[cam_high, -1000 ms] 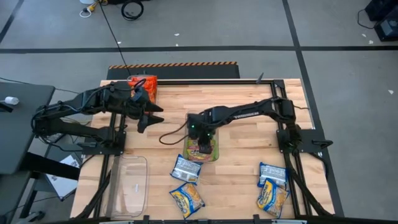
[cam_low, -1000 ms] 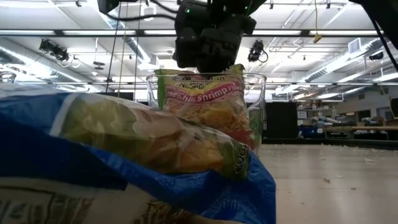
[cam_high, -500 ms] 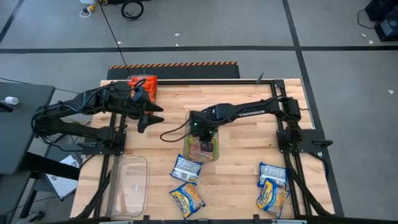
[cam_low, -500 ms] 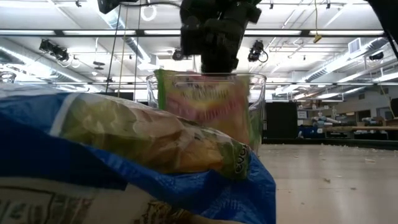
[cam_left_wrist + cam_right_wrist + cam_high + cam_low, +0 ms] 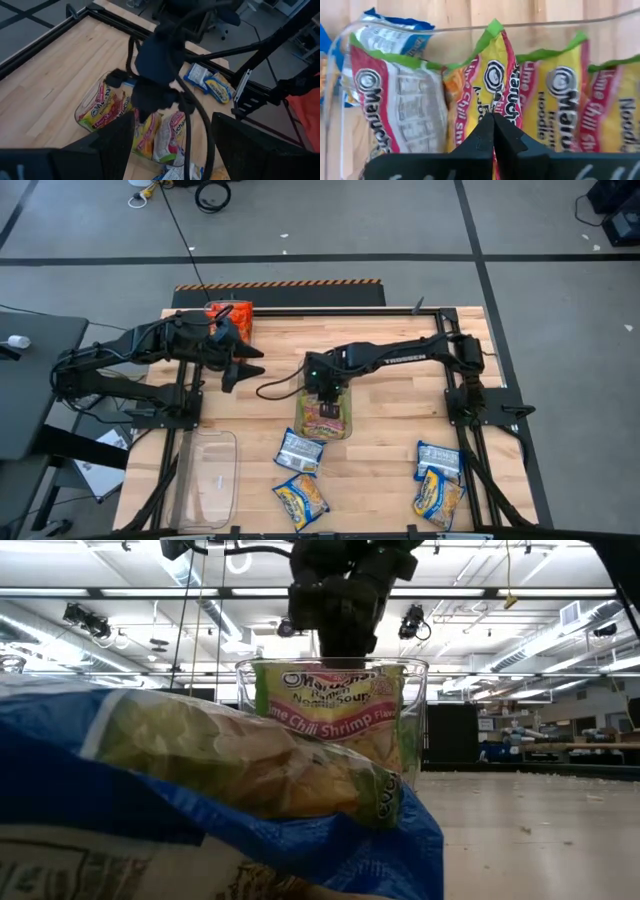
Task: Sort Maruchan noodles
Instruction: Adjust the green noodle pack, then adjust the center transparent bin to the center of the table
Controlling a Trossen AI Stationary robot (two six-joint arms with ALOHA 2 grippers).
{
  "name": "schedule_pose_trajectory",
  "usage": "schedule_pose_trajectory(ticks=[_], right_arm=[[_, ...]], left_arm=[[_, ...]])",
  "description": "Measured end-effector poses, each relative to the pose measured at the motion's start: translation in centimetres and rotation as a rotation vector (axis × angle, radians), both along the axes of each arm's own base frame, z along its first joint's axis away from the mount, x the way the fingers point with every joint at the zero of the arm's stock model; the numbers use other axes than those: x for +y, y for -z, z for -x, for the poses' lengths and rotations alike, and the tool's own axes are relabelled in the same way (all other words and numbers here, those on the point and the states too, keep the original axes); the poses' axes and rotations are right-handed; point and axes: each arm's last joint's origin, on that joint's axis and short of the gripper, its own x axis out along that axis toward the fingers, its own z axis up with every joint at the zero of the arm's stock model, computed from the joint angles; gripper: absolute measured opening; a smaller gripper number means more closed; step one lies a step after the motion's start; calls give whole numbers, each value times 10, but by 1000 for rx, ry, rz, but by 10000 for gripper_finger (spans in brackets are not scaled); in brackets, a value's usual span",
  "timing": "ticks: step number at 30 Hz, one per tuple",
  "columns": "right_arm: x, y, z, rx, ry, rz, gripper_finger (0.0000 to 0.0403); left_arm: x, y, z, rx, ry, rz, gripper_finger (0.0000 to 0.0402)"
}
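Maruchan noodles [image 5: 324,420] stand in a clear bin [image 5: 325,432] mid-worktop; right tool [image 5: 331,392] pressed together above them, left tool [image 5: 243,367] spread.

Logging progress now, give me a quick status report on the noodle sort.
Right tool shut, empty, above the packets in the bin. Left tool open, waiting. Four blue packets loose. Nothing blocking.

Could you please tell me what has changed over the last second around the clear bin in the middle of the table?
The right gripper let go of the lime chili shrimp packet, which dropped into the clear bin. The gripper then rose above the bin's rim and shut empty. The left gripper stayed open and parked near the orange-red packets. The blue packets on the table did not move.
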Motion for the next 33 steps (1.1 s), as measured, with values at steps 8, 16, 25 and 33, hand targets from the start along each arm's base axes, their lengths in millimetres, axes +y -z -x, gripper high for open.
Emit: schedule_pose_trajectory(ticks=[8,16,25,33], right_arm=[[4,-16,11,18,58,-17,72],[41,-88,49,-164,62,111,122],[126,-93,67,-218,-101,103,119],[194,-34,69,-167,-87,129,119]], left_arm=[[-4,9,-13,68,7,-60,268],[-49,32,-40,200,223,-55,266],[-119,70,-65,391,274,57,252],[-178,118,-80,560,261,148,251]])
